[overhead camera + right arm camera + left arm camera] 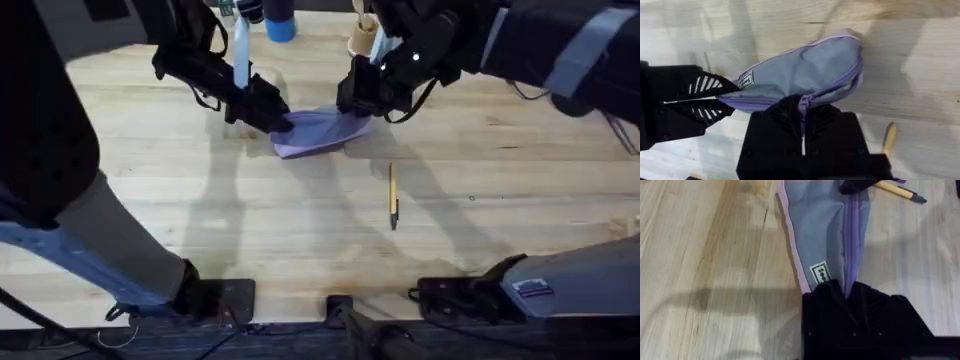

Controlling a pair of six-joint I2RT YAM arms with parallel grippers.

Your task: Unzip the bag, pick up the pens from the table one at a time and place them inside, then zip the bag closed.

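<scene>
Pinching bag [318, 131] between both fingers

Unreadable small label [821, 273] on bag [822, 230]

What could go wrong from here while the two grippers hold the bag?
1. The left gripper pinches only the end of the bag; if the right gripper pulls the zipper, the fabric may slip free.
2. The bag is soft, so the zipper could catch on a fold.
3. The pen lies loose on the table, near the right arm; a sweep may knock it.
</scene>
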